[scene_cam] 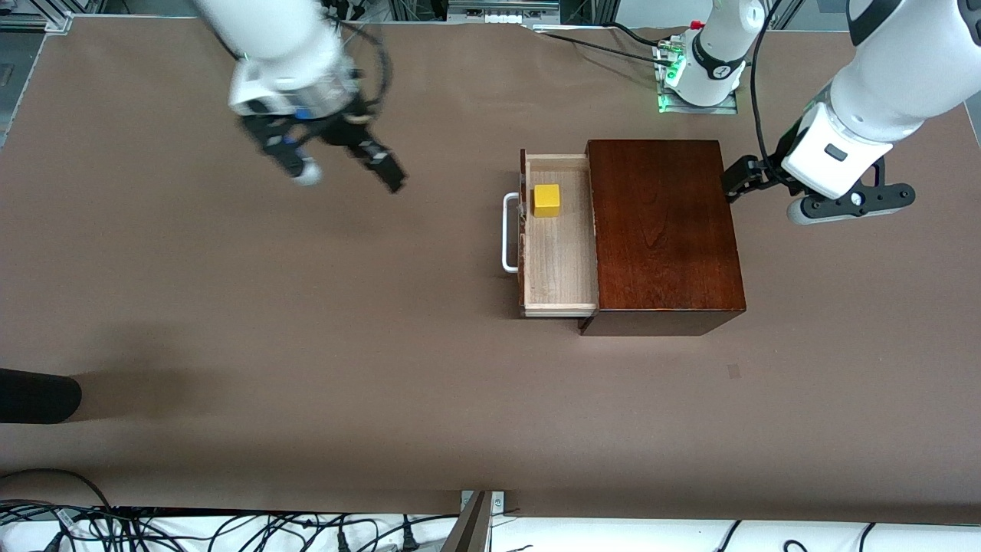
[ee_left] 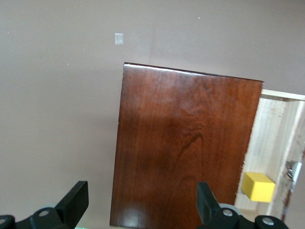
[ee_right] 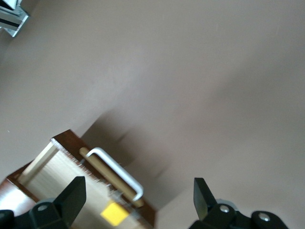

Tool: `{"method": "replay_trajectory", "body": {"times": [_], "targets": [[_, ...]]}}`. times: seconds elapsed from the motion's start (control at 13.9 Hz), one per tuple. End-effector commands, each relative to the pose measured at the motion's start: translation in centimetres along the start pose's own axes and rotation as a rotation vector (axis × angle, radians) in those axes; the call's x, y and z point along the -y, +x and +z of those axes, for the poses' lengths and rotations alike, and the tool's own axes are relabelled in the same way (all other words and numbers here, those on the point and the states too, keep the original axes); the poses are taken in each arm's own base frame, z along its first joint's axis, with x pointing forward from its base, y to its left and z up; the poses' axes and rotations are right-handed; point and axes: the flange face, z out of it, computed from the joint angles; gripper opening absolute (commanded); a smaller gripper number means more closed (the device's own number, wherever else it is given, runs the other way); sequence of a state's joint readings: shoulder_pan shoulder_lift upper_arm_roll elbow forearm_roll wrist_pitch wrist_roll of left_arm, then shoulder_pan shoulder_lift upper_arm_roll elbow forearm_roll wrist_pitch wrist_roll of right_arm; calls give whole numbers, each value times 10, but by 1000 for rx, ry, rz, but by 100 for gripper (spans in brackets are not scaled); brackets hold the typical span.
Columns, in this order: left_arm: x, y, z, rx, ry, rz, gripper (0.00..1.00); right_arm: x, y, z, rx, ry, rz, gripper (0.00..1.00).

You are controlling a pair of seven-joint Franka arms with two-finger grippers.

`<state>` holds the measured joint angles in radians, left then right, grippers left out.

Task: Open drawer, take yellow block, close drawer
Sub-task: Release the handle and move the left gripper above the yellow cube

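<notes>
The dark red-brown box (scene_cam: 663, 230) stands toward the left arm's end of the table. Its drawer (scene_cam: 559, 261) is pulled out toward the right arm's end, white handle (scene_cam: 508, 232) on its front. The yellow block (scene_cam: 546, 200) sits inside the drawer, in the part farther from the front camera. My right gripper (scene_cam: 341, 170) hangs open and empty over bare table toward the right arm's end; its wrist view shows the handle (ee_right: 119, 176) and the block (ee_right: 116, 213). My left gripper (scene_cam: 769, 195) is open and empty over the box's end edge; the box top (ee_left: 183, 143) and the block (ee_left: 258, 186) show.
A dark rounded object (scene_cam: 34, 395) juts in at the right arm's end, nearer the front camera. A small tape mark (scene_cam: 734, 372) lies on the brown table cover nearer the camera than the box. Cables run along the near edge. The left arm's base (scene_cam: 709, 69) stands farther off.
</notes>
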<state>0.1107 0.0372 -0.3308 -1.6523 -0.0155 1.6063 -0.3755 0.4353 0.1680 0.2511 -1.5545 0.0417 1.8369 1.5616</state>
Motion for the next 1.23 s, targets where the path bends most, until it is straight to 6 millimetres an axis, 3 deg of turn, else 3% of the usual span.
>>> {"method": "replay_trajectory", "body": {"times": [0.0, 0.22, 0.29, 0.43, 0.5, 0.65, 0.79, 1.15], "targets": [[39, -2, 10, -11, -36, 18, 100, 21, -63, 45, -21, 19, 233, 100], [47, 2, -1, -29, -42, 22, 100, 41, -127, 89, -21, 26, 442, 100], [52, 10, 2, -23, -47, 18, 100, 47, -144, 105, -35, 26, 482, 100], [56, 20, -14, -56, -54, -1, 100, 60, -172, 138, -43, 17, 548, 100], [58, 20, -24, -73, -61, -5, 100, 64, -181, 154, -49, 11, 578, 100], [72, 25, -25, -75, -74, -28, 100, 66, -198, 189, -38, 9, 627, 100], [71, 25, -24, -73, -74, -22, 100, 64, -212, 217, -29, 1, 673, 100], [71, 30, -19, -69, -77, -15, 100, 64, -217, 250, -21, -5, 700, 100]]}}
